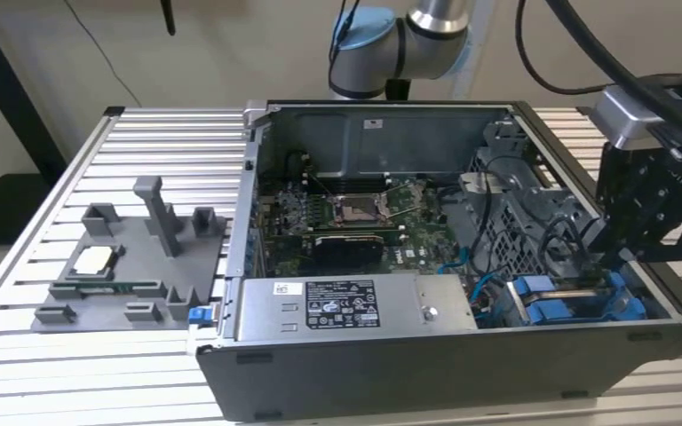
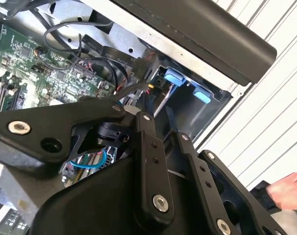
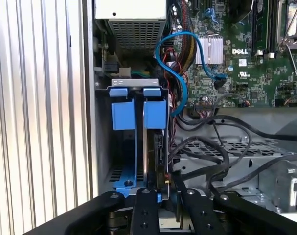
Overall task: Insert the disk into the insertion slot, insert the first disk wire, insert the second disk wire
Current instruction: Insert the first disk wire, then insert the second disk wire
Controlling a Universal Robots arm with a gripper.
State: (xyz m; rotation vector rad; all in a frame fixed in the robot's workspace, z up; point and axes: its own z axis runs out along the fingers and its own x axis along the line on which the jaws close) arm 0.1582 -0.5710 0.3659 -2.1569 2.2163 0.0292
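Right, disk (image 3: 154, 142): seated in the insertion slot (image 3: 133, 84).
fingers (image 3: 144, 203): I see them slightly open beside a wire plug (image 3: 166, 182) at the disk's end.

The arm (image 1: 430, 27) reaches in from the rear and bends down at the exterior view's right. Its wrist (image 1: 638, 111) tilts the black gripper (image 1: 611, 253) downward. In both wrist views the fingers (image 3: 143, 205) are drawn close together, their tips almost meeting.
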